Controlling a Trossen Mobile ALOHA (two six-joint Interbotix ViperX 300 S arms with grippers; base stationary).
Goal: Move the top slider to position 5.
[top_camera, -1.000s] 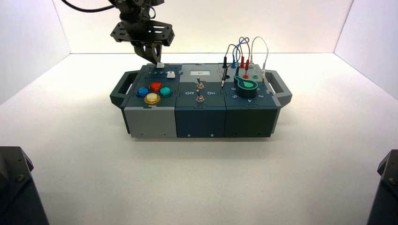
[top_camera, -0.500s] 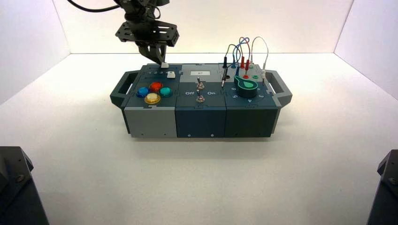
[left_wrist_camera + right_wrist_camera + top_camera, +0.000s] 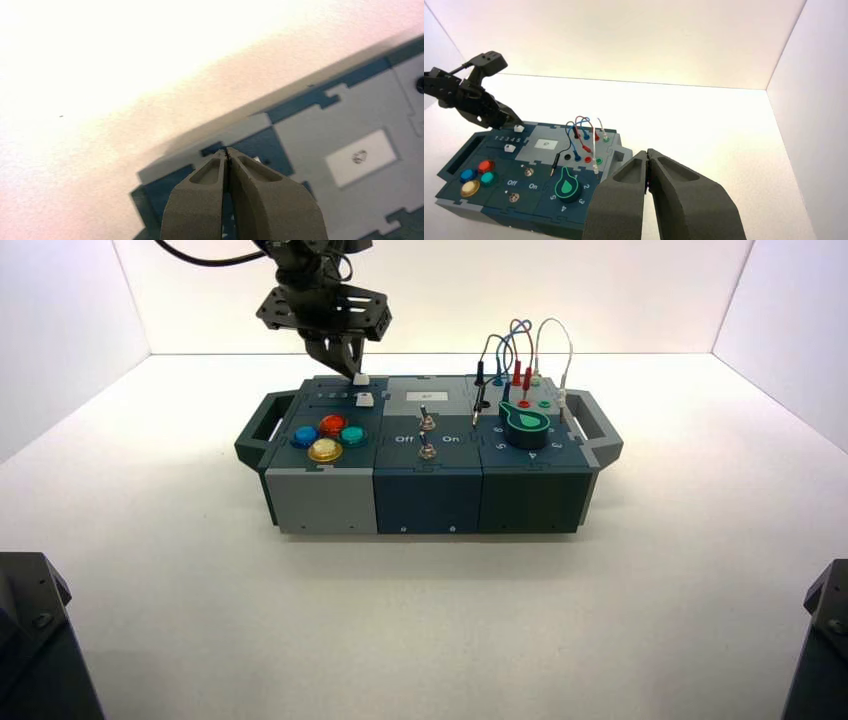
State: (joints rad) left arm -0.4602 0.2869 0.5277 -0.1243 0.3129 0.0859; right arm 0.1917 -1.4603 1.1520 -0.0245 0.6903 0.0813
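The top slider's small white knob [image 3: 361,380] sits on the back left of the box [image 3: 430,495], near the right end of its track. In the right wrist view this knob [image 3: 518,128] stands by the 5 of the printed row 1 2 3 4 5. My left gripper [image 3: 349,368] is shut, its tips against the knob's left side. In the left wrist view its closed fingertips [image 3: 227,152] are over the box's back edge, with a bit of the white knob [image 3: 257,160] beside them. My right gripper [image 3: 647,155] is shut and empty, parked off to the box's right.
The twin white slider knob [image 3: 365,399] lies just in front of the top one. Coloured round buttons [image 3: 326,436], two toggle switches [image 3: 426,434], a green rotary knob [image 3: 523,422] and looped wires [image 3: 520,345] fill the rest of the box top. White walls enclose the table.
My left gripper has moved to the right along the box's back edge, and the top slider's white knob has slid right with it.
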